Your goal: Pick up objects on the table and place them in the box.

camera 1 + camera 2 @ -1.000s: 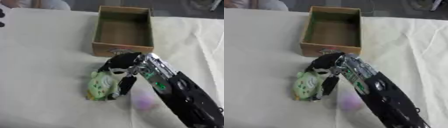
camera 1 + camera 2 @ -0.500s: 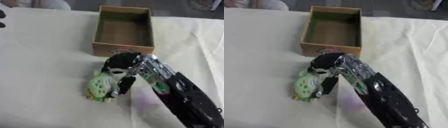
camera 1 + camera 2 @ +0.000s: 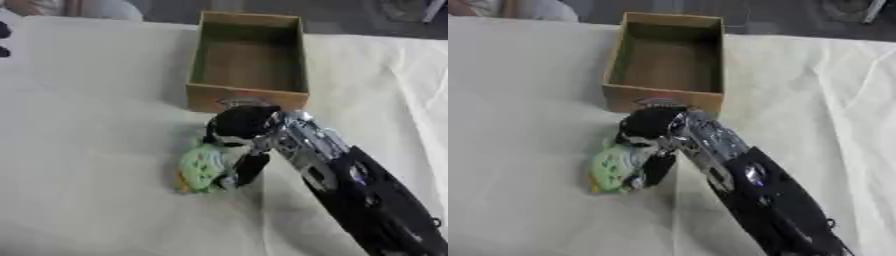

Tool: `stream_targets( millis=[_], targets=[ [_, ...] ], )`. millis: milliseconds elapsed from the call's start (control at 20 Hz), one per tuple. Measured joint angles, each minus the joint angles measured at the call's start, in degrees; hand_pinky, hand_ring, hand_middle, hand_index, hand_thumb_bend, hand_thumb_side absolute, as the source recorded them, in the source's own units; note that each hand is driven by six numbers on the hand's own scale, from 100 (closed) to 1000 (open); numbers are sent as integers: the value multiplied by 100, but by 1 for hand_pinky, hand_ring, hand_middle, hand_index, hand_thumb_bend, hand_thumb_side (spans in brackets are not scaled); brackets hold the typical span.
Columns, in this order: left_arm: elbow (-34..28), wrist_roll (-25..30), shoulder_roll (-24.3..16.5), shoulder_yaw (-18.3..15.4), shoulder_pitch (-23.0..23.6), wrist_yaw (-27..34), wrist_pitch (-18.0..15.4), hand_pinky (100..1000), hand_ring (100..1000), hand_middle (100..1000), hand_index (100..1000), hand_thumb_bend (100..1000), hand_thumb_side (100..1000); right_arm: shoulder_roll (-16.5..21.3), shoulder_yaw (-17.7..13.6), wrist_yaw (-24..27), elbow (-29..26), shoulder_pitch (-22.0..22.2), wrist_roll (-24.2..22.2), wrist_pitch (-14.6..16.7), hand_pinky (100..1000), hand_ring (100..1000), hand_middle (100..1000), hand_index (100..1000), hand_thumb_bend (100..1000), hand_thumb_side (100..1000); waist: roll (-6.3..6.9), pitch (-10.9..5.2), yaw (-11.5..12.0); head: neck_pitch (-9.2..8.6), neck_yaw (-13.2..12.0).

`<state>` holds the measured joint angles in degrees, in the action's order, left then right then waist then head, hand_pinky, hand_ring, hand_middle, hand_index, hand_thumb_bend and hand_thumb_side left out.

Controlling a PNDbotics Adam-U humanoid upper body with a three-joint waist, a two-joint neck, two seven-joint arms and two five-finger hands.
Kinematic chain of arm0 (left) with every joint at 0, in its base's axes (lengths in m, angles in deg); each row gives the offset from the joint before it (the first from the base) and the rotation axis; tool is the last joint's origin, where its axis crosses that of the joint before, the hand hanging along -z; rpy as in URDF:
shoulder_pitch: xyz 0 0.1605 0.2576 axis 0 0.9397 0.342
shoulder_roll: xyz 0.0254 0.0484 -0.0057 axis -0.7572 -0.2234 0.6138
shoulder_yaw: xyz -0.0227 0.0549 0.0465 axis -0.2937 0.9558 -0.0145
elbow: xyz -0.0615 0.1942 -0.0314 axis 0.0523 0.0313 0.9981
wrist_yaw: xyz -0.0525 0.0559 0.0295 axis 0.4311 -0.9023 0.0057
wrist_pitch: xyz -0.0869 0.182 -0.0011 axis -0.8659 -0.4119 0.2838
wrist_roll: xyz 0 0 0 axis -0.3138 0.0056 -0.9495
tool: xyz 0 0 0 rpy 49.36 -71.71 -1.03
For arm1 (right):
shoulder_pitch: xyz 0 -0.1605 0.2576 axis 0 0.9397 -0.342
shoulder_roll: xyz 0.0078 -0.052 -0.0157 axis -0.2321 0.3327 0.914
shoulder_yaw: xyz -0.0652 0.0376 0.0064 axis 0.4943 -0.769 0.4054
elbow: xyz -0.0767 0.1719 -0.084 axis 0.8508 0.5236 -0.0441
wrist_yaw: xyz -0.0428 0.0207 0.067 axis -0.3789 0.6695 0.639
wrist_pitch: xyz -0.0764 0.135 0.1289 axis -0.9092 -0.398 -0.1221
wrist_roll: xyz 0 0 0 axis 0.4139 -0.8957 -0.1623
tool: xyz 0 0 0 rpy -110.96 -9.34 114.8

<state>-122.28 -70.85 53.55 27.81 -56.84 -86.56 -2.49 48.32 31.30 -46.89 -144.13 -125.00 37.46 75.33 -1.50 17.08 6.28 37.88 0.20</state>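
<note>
Carefully: at lower centre your right hand [image 3: 241, 125] has its fingers curled down around the green toy [image 3: 201, 167], which lies on the cloth-covered table [image 3: 87, 125]. It could slip out sideways as you lift. Beyond, at upper centre, the box [image 3: 248, 97] wall may catch it.

I see a pale green soft toy [image 3: 203, 169] with whitish patches and a bit of yellow-orange at its lower edge, lying on my cream-white tablecloth [image 3: 87, 150]. My right hand [image 3: 245, 131] is glossy black, running back into a silver wrist and a black forearm with small bluish glints. The open cardboard box [image 3: 667, 60] is tan-brown, darker inside, with a small reddish-and-white label on its near wall.
</note>
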Motion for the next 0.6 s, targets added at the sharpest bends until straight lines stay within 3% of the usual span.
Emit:
stream_targets(
  millis=[600],
  targets=[
    [0,-23,0,-31,42,24,1,579,679,613,880,100,1000,112,-424,338,-749,-271,340,-567,815,805,451,540,100,436,17,-2,-32,-27,1]
  ],
)
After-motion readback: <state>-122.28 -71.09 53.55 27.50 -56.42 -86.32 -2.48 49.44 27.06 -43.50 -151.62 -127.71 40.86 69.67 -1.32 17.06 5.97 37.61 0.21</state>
